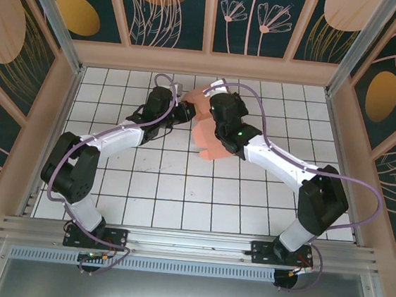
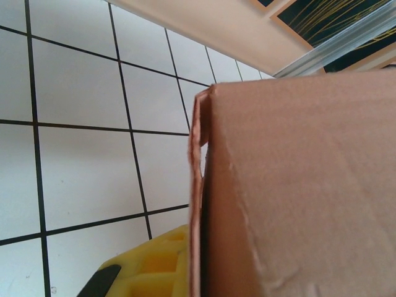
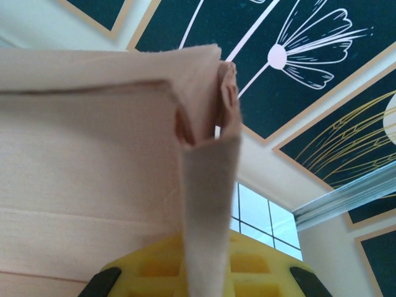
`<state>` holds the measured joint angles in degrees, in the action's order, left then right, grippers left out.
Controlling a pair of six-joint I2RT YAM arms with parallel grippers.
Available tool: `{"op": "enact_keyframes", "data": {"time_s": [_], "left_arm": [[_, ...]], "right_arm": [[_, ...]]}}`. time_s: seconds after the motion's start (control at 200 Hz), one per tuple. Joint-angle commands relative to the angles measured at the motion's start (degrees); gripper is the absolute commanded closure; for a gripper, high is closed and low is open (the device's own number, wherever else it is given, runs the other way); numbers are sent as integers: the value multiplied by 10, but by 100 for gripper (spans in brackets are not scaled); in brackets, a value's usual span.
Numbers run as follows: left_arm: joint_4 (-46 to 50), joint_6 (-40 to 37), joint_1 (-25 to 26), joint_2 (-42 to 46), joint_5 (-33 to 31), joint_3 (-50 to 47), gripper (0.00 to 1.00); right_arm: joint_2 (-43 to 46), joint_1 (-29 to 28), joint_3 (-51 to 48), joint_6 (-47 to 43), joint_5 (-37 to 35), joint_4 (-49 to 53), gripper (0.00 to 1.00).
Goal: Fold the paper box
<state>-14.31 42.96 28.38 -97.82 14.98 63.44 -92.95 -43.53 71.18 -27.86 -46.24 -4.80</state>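
item 1, left gripper (image 1: 185,112): at the box's 9 o'clock side. one yellow pad (image 2: 154,266) lies against a card wall; the mate is hidden, but the gripper is closed on the wall.
item 2, paper box (image 1: 203,136): salmon card, part-formed, raised off the tiled table (image 1: 179,189) toward its 12 o'clock edge, between both wrists. corner seam gapes (image 2: 197,142).
item 3, right gripper (image 3: 204,284): at the box's 3 o'clock side, closed onto an upright flap (image 3: 207,185), crumpled at the top.
handling note: judged mid-fold. press the flap along its crease, steady the opposite wall, ease the pinch to avoid further crushing.
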Motion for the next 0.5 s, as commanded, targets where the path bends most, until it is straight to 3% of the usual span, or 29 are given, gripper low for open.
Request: {"op": "enact_keyframes", "data": {"time_s": [0.0,0.03,0.085,0.13,0.33,0.35,0.375,0.495], "left_arm": [[-26,3,7,10,31,16,100],[-26,3,7,9,30,16,100],[-25,4,7,7,31,18,100],[-24,5,7,6,31,18,100],[-24,9,7,3,33,20,100],[-24,8,7,3,32,20,100],[-23,8,7,3,32,20,100],[-20,5,7,4,30,20,100]], "right_arm": [[-11,-4,-9,-3,-31,-51,100],[-11,-4,-7,7,-30,-48,100],[-8,-5,-6,10,-10,-42,83],[-10,-6,-7,4,-13,-48,80],[-32,-10,-8,-28,-49,-73,83],[-32,-10,-9,-29,-49,-75,85],[-33,-10,-11,-30,-50,-77,100],[-34,-10,-15,-29,-54,-85,100]]}}
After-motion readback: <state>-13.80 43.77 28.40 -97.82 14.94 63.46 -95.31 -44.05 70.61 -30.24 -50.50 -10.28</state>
